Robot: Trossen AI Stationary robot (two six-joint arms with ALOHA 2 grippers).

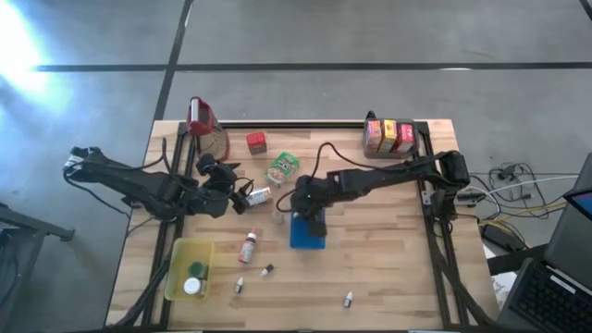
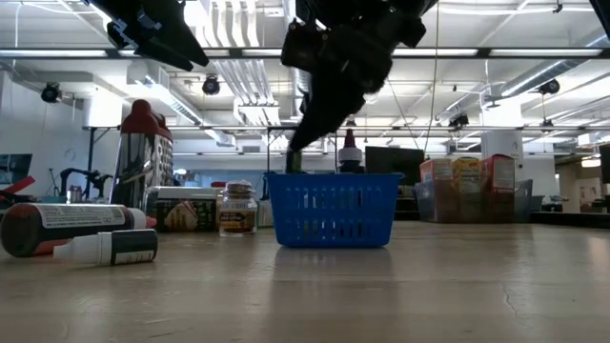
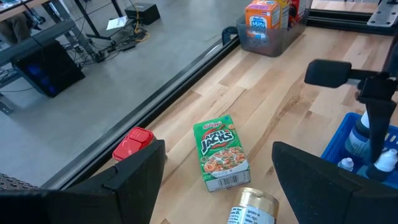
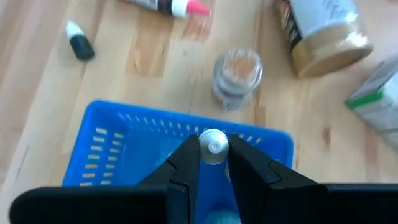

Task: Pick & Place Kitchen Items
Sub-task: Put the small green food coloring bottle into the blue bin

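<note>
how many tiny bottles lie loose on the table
3 tiny bottles: one and another right of the yellow tub, a third farther right; the blue plastic basket may hide more.

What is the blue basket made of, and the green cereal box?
The blue basket looks like glossy molded plastic: its walls have even rows of slots. The green cereal box looks like thin printed cardboard, with flat faces, folded edges and a barcode flap.

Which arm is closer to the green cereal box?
Left. Its fingers hover open just short of the green cereal box; the right gripper is over the blue basket, farther off.
</note>
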